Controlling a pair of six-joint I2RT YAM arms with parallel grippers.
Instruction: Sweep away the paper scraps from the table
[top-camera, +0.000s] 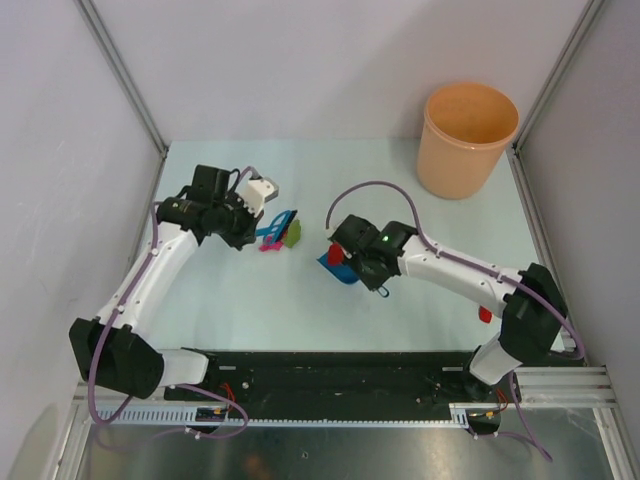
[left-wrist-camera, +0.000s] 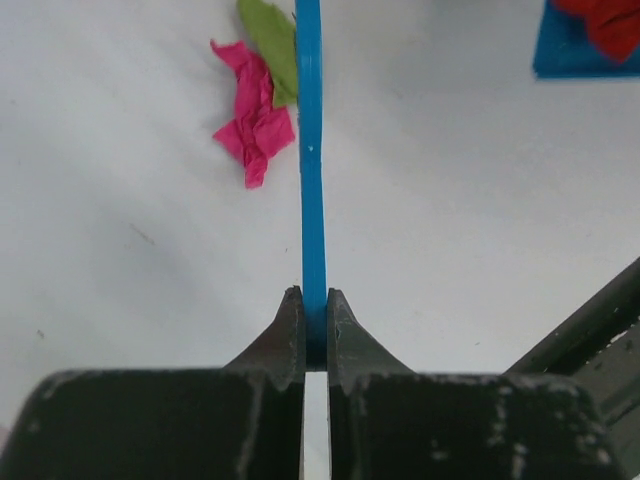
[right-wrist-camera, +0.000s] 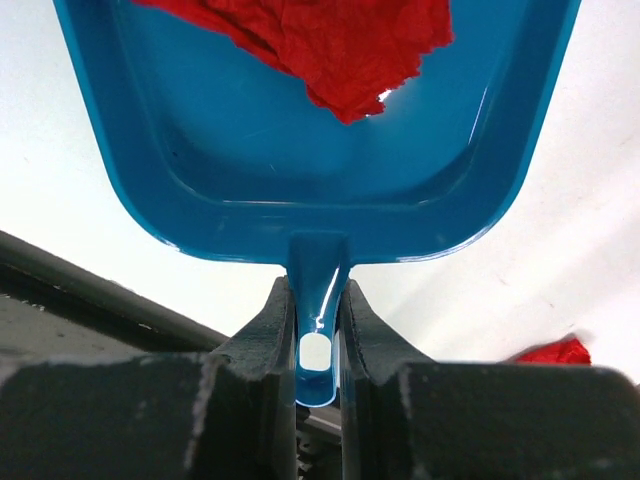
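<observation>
My left gripper (left-wrist-camera: 314, 300) has its jaws pinched tight on a thin flat blue plastic sweeper blade (left-wrist-camera: 311, 180). A crumpled magenta paper wad (left-wrist-camera: 255, 125) and a creased green paper scrap (left-wrist-camera: 272, 40) sit just at the blade's 5 o'clock side, on the smooth pale mint-green table (top-camera: 300, 310). My right gripper (right-wrist-camera: 318, 295) is clamped on the handle of the glossy blue plastic dustpan (right-wrist-camera: 300, 150), which has a wrinkled red paper piece (right-wrist-camera: 340, 40) lying in it. Another small red scrap (right-wrist-camera: 555, 350) lies loose at the table's 4 o'clock. A round orange plastic bucket (top-camera: 468, 140) stands at 1 o'clock.
</observation>
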